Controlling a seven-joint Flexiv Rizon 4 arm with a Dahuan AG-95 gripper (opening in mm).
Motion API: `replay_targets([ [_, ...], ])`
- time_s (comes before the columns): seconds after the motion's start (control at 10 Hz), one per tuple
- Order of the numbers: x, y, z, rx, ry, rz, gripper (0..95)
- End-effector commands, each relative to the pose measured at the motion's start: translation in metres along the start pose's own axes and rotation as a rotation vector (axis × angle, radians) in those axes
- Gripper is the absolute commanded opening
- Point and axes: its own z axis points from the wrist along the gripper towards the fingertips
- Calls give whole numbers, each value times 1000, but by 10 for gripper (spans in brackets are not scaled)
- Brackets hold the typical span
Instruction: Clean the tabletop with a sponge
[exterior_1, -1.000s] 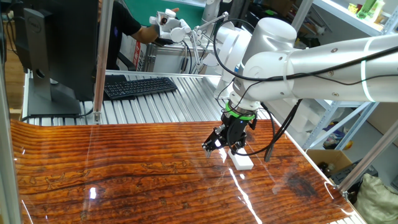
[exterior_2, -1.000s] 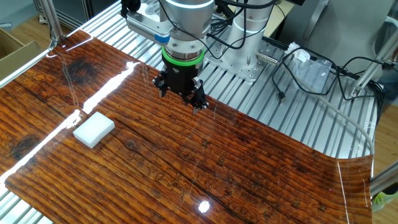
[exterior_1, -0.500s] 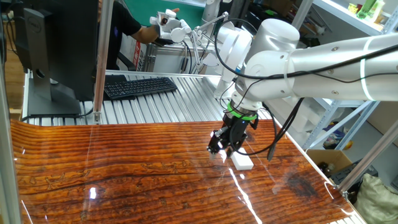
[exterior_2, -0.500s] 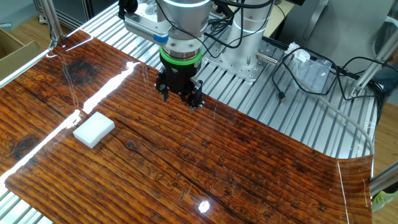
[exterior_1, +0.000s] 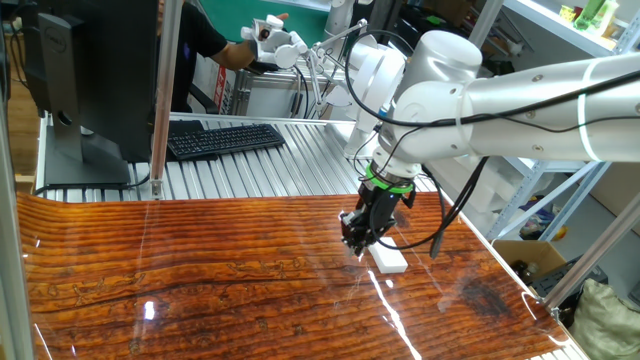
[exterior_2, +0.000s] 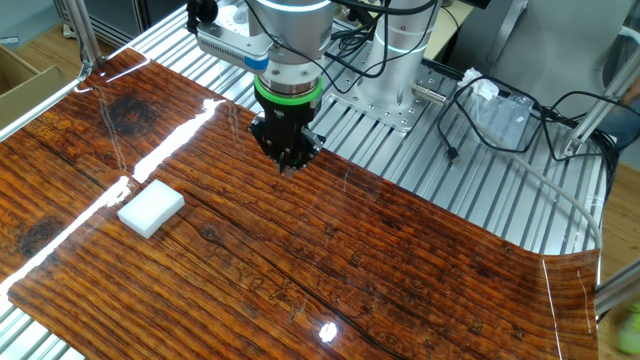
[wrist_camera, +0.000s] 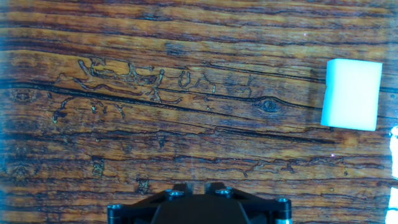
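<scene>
1. On the counter (exterior_2: 420, 290), toward one side: sponge (exterior_2: 151, 209) lying flat, white against the glossy red-brown grain, nothing touching it.
2. In the hand view, near the right edge: sponge (wrist_camera: 352, 94) well off the line of the fingers, broad top facing the camera.
3. Likely light and soft, soft-edged, easily squashed; probably prone to sliding on the slick surface if nudged from one side only.
4. Best taken across the two long faces, near the middle, with both pads landing together; a moderate squeeze should do, since a hard one would only flatten it.
5. Above the counter, close to its far edge by the ribbed metal: end effector (exterior_2: 286, 160) hanging clear of the wood, pointing down, well apart from the sponge.
6. Fingers drawn together, little or no gap seen in either fixed view; nothing held, nothing touched.
7. From the other side: end effector (exterior_1: 357, 238) apparently just beside the sponge (exterior_1: 389, 260), an effect of the viewing angle.
8. Needed first, by this reading: opening wider than the sponge, then lining up over it.
</scene>
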Motion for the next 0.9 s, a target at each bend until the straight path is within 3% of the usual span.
replay_targets([
  [0.1,0,0,0,1,0,0,0],
  [0.4,-1,-10,5,2,-3,-24,0],
  [0.9,-3,-51,19,3,-17,-57,0],
])
